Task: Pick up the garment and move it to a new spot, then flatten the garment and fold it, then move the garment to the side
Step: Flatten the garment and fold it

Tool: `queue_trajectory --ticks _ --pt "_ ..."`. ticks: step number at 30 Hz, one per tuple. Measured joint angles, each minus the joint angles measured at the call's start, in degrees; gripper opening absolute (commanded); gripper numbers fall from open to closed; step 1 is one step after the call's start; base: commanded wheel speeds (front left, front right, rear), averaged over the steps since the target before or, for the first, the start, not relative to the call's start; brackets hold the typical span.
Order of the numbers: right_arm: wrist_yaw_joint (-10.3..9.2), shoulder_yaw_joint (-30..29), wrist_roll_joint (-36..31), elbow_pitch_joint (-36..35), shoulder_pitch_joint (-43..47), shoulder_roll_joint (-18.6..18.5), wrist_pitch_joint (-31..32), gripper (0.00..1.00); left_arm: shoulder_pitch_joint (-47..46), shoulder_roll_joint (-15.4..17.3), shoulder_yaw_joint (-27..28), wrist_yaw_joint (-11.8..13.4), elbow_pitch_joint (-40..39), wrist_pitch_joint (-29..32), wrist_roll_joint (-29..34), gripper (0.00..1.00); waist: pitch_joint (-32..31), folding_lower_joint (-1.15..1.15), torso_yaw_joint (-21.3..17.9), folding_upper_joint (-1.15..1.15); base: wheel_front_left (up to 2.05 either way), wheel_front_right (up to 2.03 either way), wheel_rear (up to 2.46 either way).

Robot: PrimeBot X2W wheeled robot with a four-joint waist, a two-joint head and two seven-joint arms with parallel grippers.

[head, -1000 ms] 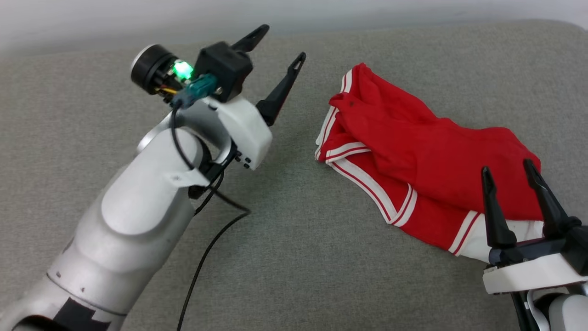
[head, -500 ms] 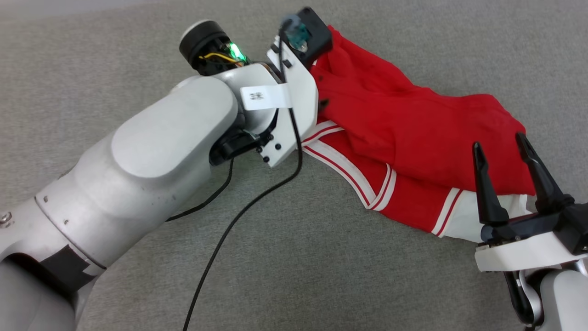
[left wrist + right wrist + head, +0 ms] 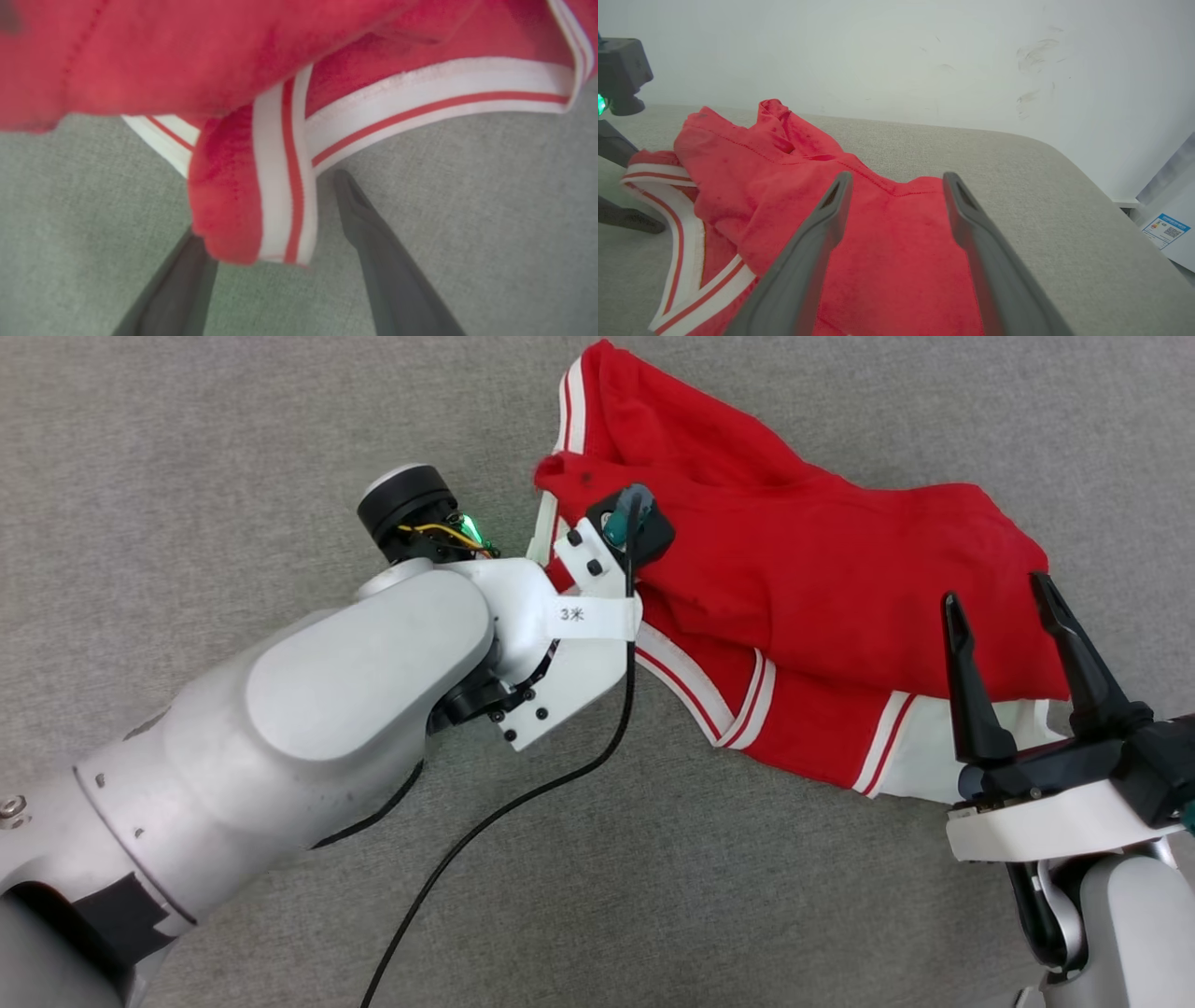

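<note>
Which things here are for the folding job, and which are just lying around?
For the job: garment; left claw, open at its striped trim; right claw, open over it.
Just lying about: black cable; blue label.

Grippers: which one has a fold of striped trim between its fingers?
The left gripper: a striped fold of the garment sits between its open fingers. The right gripper frames plain red cloth.

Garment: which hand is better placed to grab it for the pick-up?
Left, I'd judge. The left hand is open with the garment's striped edge between its fingers. The right hand is open too, but only hovers over the near end, gripping nothing.
</note>
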Motion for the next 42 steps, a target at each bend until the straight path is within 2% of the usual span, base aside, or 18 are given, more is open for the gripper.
queue_trajectory --ticks 3,4,5,6,15,25,27,32,35,37,42 --pt "0.0 -0.2 0.0 0.0 -0.3 0.0 0.0 1.0 0.7 0.9 0.5 0.1 -1.1 -0.3 0.6 1.0 0.4 0.0 -0.2 0.0 0.0 0.0 0.0" --pt "0.0 -0.3 -0.1 0.0 -0.3 0.1 0.0 1.0 0.9 1.1 0.5 0.1 -1.3 -1.3 0.3 0.95 0.5 0.0 -0.1 0.0 0.0 0.0 0.0" --pt "0.0 -0.5 -0.1 0.0 -0.3 0.1 0.0 1.0 0.9 1.1 0.4 0.1 -1.3 -2.4 0.1 0.29 0.5 0.0 0.0 0.0 0.0 0.0 0.0" --pt "0.0 -0.6 -0.1 0.0 -0.3 0.1 0.0 1.0 0.9 1.1 0.2 0.1 -1.2 -3.4 0.1 0.0 0.5 0.0 0.2 0.0 0.0 0.0 0.0" --pt "0.0 0.0 -0.6 0.4 -0.8 0.2 0.0 1.0 -0.3 -0.5 -0.8 -0.1 1.2 -12.0 -0.9 0.0 -0.3 0.0 1.5 0.0 0.0 0.0 0.0" --pt "0.0 -1.3 -0.9 1.4 0.3 0.3 0.0 1.0 -1.2 0.2 -0.9 -0.1 1.7 -23.5 -2.4 0.0 -3.2 0.0 2.5 0.0 0.0 0.0 0.0" --pt "0.0 -1.6 -1.0 1.5 1.1 0.2 0.0 1.0 -1.0 1.8 -0.9 -0.1 1.6 -28.0 -2.9 0.0 -4.7 0.0 3.3 0.0 0.0 0.0 0.0" --pt "0.0 -2.2 -1.1 1.7 2.1 0.2 0.0 1.0 0.9 4.7 -0.7 -0.1 2.3 -33.5 -2.8 0.0 -6.6 0.0 4.8 0.0 0.0 0.0 0.0" --pt "0.0 -2.6 -1.1 2.0 3.4 0.1 0.0 1.0 4.8 7.2 0.1 1.0 2.4 -37.8 -3.2 0.0 -8.6 0.0 6.7 0.0 0.0 0.0 0.0" --pt "0.0 -2.6 -1.1 2.1 4.0 -0.1 0.0 1.0 7.2 8.7 0.2 2.2 2.0 -39.4 -3.4 0.0 -9.6 0.0 7.7 0.0 0.0 0.0 0.0" --pt "0.0 -2.5 -1.1 2.2 5.2 -0.1 0.0 1.0 12.7 14.0 1.5 7.0 0.2 -43.5 -4.2 0.0 -12.1 0.0 10.0 0.0 0.0 0.0 0.0"
